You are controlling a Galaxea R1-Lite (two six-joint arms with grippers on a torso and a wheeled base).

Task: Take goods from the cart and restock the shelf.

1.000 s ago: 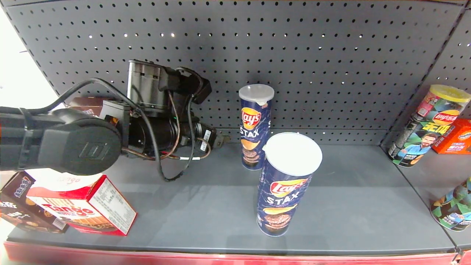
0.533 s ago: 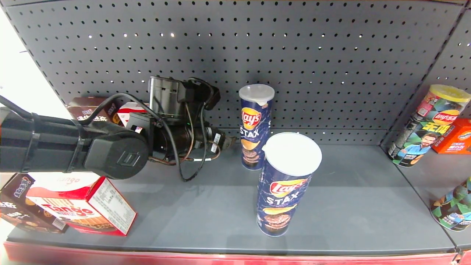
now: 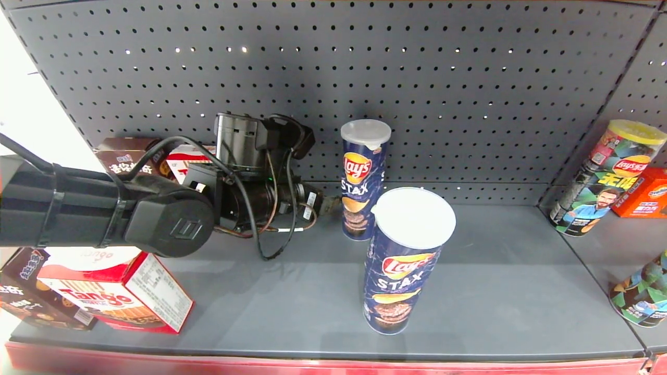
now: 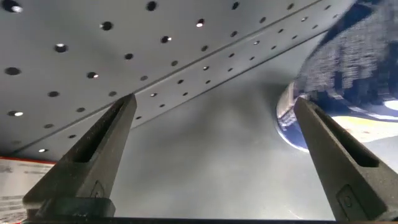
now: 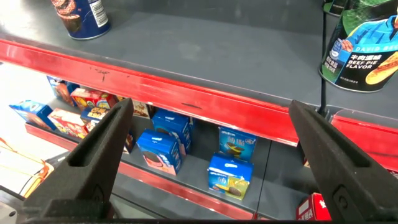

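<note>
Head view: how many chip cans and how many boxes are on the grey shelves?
Blue cardboard chip cans with pale lids: 2, back can, front can.
Green printed chip cans: 2, yellow-lidded can, cropped corner can.
Cardboard boxes: 5, red-and-white front box, brown front box, brown back box, red-and-white back box, orange box.
Total: 9.

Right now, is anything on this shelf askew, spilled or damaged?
The red wafer box at the front left of the shelf lies turned at an angle to the front edge, not squared up. The rear blue can and the front blue can stand upright. No spill or damage shows.
</note>
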